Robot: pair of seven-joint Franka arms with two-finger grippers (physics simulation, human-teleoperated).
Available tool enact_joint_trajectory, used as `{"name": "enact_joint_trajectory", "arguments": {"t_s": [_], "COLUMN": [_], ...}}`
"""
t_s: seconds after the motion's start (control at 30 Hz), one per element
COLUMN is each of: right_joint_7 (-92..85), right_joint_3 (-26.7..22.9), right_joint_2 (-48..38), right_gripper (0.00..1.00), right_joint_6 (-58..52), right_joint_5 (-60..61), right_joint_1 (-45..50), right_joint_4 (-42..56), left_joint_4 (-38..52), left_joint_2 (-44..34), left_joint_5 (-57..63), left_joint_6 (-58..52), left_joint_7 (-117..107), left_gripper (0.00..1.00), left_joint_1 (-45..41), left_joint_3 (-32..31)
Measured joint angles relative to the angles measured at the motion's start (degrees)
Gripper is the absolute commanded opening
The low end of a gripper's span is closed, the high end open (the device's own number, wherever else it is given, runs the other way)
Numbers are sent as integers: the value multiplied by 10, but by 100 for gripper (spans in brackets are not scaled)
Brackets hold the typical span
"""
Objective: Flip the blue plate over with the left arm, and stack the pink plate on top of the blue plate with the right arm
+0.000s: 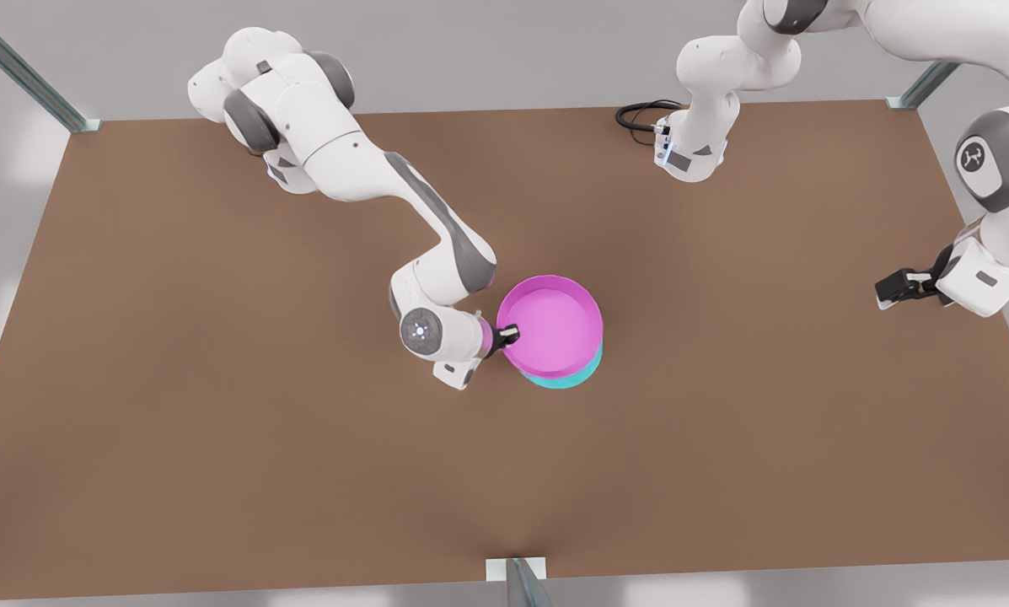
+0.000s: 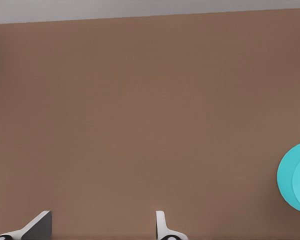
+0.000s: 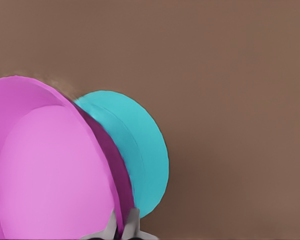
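Front view: the pink plate [image 1: 552, 324] is held just right of the frame's centre above the brown tabletop [image 1: 217, 405], open side up, over the blue plate [image 1: 565, 378], of which a turquoise crescent shows below the pink rim at the lower right. The right arm [image 1: 361, 181] reaches down from the upper left of the frame, and the right claw [image 1: 507, 335] pinches the pink plate's rim at its left edge, one finger inside the dish. The left arm [image 1: 989, 169] comes in along the right edge of the frame; the left claw [image 1: 892, 291] hangs over bare tabletop at the middle right, well apart from the plates, and waits. A black cable loop [image 1: 639, 118] lies by that arm's base near the top of the frame.

Left wrist view: the left claw [image 2: 100, 227] shows at the bottom edge with its two fingertips [image 2: 161, 227] spread wide and nothing between them. Bare tabletop [image 2: 140, 115] lies beyond, and the blue plate [image 2: 296, 177] peeks in at the right edge, its flat base facing up.

Right wrist view: the right claw [image 3: 121, 227] at the bottom edge is closed on the pink plate's wall, its grey fingertips [image 3: 132, 222] on either side of the rim. The pink plate [image 3: 50, 170] takes the left of the frame, its lighter inside facing the camera. The blue plate [image 3: 135, 155] juts out behind it toward the centre, upside down, on the tabletop [image 3: 230, 75].
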Motion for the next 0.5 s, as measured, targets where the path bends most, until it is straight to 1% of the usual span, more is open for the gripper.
{"name": "enact_joint_trajectory", "arguments": {"t_s": [0.17, 0.2, 0.33, 0.43, 0.5], "right_joint_7": [-2, -2, -2, -4, -5], "right_joint_3": [-1, -1, 0, 0, 0], "right_joint_2": [11, 13, 22, 22, 22], "right_gripper": [21, 27, 28, 35, 45], "right_joint_6": [12, 12, 24, 24, 24], "right_joint_5": [0, 0, 1, 4, 4], "right_joint_1": [6, 6, 7, 8, 8], "right_joint_4": [1, 2, 8, 9, 10], "left_joint_4": [0, 0, 0, 0, 0], "left_joint_2": [-1, -1, -2, -1, -1], "left_joint_5": [0, 0, 0, 0, 0], "left_joint_6": [-1, -1, -1, -1, -1], "left_joint_7": [-1, -1, -1, -1, -1], "left_gripper": [100, 100, 100, 100, 100], "left_joint_1": [0, 0, 0, 0, 0], "left_joint_3": [0, 0, 0, 0, 0]}}
